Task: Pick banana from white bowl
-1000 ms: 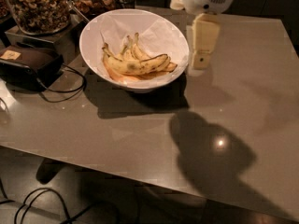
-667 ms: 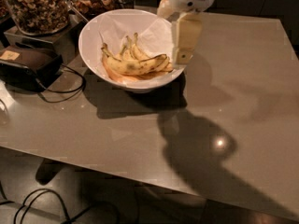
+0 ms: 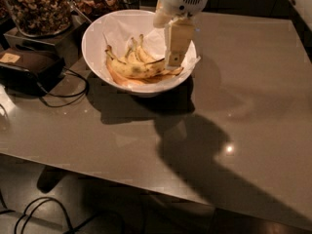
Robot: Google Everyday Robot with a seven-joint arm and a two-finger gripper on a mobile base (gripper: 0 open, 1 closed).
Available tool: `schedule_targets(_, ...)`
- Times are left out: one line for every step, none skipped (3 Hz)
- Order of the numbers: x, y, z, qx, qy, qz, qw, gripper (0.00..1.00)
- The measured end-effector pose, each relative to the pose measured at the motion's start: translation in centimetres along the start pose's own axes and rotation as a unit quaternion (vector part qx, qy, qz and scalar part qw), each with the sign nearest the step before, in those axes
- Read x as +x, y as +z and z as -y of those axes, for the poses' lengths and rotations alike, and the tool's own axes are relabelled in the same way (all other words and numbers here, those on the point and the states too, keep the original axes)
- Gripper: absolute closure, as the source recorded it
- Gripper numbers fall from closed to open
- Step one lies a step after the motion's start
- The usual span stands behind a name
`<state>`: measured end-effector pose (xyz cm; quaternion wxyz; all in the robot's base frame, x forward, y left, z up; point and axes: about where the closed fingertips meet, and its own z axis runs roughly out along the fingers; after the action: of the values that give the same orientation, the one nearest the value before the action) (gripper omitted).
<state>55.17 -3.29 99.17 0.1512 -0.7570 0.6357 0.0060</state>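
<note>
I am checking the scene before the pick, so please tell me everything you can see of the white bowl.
The white bowl is large, deep and round, glossy like ceramic, with sloping sides and a white paper lining. It stands upright on the grey table, near jars of nuts. Several bananas lie inside. The robot's hand hangs over its right side in the view, above the bananas; contact cannot be judged.

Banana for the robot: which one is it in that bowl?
On the grey table sits a big white bowl, with the end effector hanging over its right side. The banana is the longest one inside, curving across, speckled brown, unlike the shorter plain yellow ones behind.
</note>
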Motion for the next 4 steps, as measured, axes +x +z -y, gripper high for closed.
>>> schedule_targets(-0.2,1.5,0.4,-0.018,0.009,-0.006,0.9998,0.32)
schedule_targets(0.0,2.8,1.2,-0.032,0.023,-0.009,0.9992,0.37)
schedule_targets(0.0,3.6,1.8,-0.040,0.033,-0.006,0.9986,0.36)
schedule_targets(0.0,4.7,2.3,-0.050,0.041,-0.006,0.9979,0.36)
